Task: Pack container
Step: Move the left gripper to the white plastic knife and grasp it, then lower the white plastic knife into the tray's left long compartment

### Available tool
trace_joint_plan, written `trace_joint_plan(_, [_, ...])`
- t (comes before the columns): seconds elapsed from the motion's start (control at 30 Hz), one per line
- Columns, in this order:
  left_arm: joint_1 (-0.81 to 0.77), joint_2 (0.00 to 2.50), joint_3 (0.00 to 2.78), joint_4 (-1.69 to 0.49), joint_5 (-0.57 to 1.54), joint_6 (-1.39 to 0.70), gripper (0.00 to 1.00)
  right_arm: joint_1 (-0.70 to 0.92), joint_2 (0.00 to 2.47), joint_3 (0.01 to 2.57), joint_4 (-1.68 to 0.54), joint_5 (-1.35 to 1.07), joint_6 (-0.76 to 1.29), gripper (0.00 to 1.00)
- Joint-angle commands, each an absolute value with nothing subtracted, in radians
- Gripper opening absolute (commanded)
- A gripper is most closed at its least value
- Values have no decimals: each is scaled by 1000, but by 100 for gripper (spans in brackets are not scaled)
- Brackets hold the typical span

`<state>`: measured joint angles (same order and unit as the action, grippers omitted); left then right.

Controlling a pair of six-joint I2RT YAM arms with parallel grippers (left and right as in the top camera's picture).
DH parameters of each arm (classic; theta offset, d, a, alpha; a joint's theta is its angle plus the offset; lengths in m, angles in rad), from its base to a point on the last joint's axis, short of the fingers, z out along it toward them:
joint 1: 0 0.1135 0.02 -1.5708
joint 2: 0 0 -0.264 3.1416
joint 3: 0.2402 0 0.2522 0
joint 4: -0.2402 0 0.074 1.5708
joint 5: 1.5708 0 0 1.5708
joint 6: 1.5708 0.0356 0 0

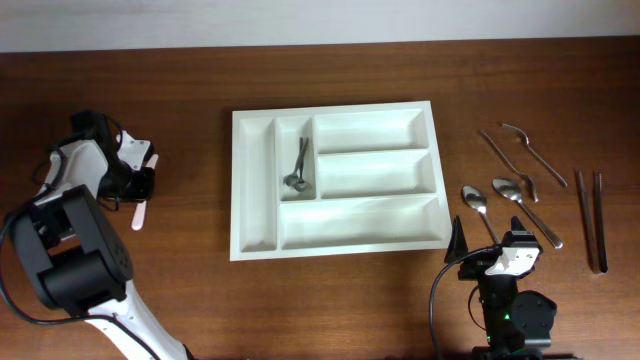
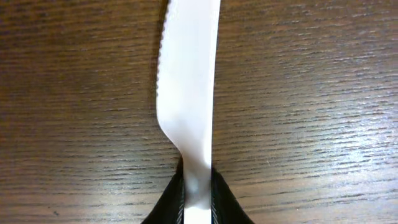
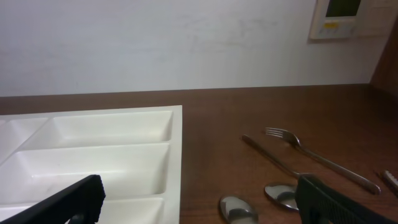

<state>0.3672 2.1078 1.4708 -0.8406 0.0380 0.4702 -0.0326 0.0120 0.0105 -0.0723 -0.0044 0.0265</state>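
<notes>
Soft even light; knife (image 2: 186,93) overexposed, blurred; right wrist view dim.

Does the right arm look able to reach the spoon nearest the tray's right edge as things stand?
Probably yes. The spoon lies on bare table just ahead of the open right end effector, clear of the tray, with nothing over it.

We see a dark brown table (image 1: 180,80) with fine wood grain running along its long edges. The container (image 1: 360,225) is plain white, and the cutlery (image 1: 298,170) inside is silver-grey. Toward the right edge lie shiny silver spoons (image 1: 475,198), a silver fork (image 3: 323,160) and two darker grey sticks (image 1: 590,220). Near the left edge, the left gripper (image 2: 198,198) shows black fingers (image 2: 165,208) and a white knife (image 2: 186,74) with a toothed edge. The right gripper (image 3: 199,199) is black too.
</notes>
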Motion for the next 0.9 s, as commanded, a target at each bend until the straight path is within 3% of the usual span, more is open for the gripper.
trace_joint_plan(0.0, [369,2143,1458,-849,83,469,2,-27,6,6,-78,-14,30,99])
trace_joint_plan(0.33, [313,2112,1637,-963,83,375,2,-27,6,6,-78,-14,30,99])
trace_joint_plan(0.57, [168,2107,1932,-1216,132,182,2,-27,6,6,-78,-14,30,99])
trace_joint_plan(0.87, [-25,2107,1973,-1299,224,97,2,-27,6,6,-78,-14,30,99])
